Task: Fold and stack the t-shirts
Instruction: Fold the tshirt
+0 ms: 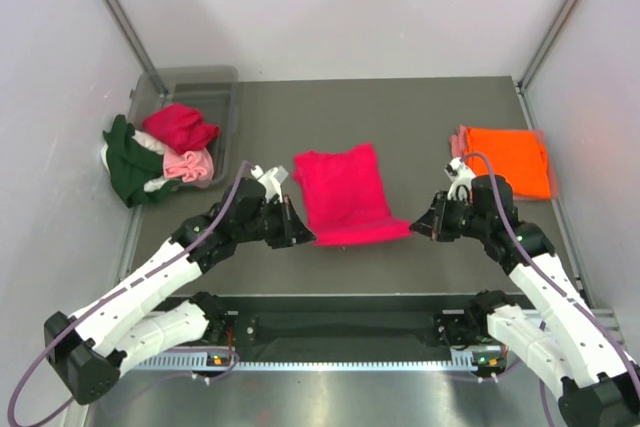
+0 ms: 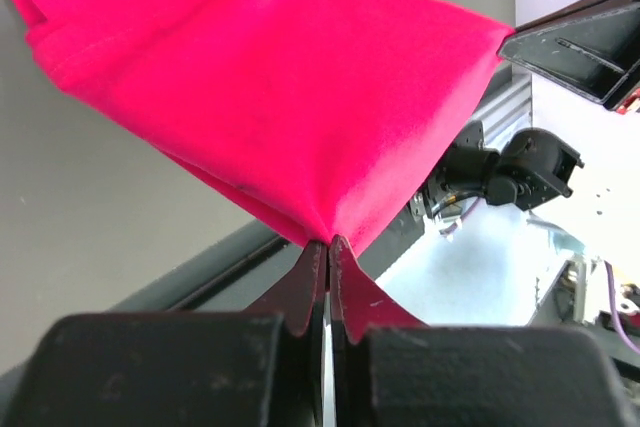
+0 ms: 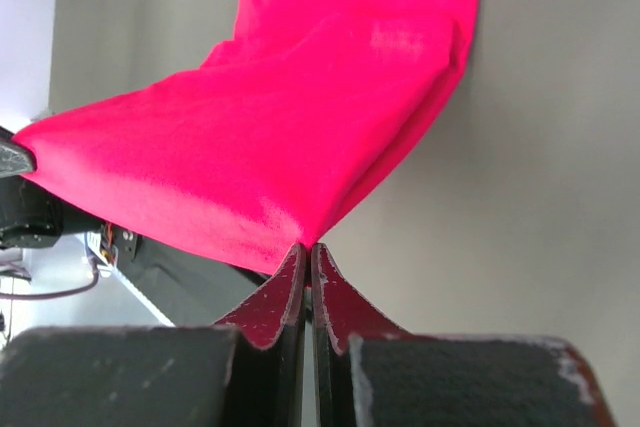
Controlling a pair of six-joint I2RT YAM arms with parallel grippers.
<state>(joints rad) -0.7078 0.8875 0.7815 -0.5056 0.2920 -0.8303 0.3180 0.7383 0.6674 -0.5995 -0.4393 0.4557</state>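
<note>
The red shirt (image 1: 345,192) lies in the middle of the worktop (image 1: 420,107). Its long axis runs from the near edge towards the far edge, tilted a little to the left at the far end. The far part lies flat. The near hem is lifted off the surface and stretched sideways between the two arms, sagging slightly in between. I cannot tell which end is the neck.

The left gripper (image 1: 305,235) has its fingers pressed together on the near-left corner of that hem. In its wrist view the cloth (image 2: 270,87) fans out from the closed tips (image 2: 328,247). The right gripper (image 1: 418,227) pinches the near-right corner the same way (tips (image 3: 307,252) tight, cloth (image 3: 330,147) rising from them).

An orange shirt (image 1: 510,159) lies folded flat by the right edge, towards the far corner, with a salmon edge (image 1: 461,137) showing from under its left side.

At the far-left corner stands a bin (image 1: 200,82). A loose heap spills from it over the left edge: a second red shirt (image 1: 180,127), pale pink cloth (image 1: 190,165) and dark green cloth (image 1: 125,162).
</note>
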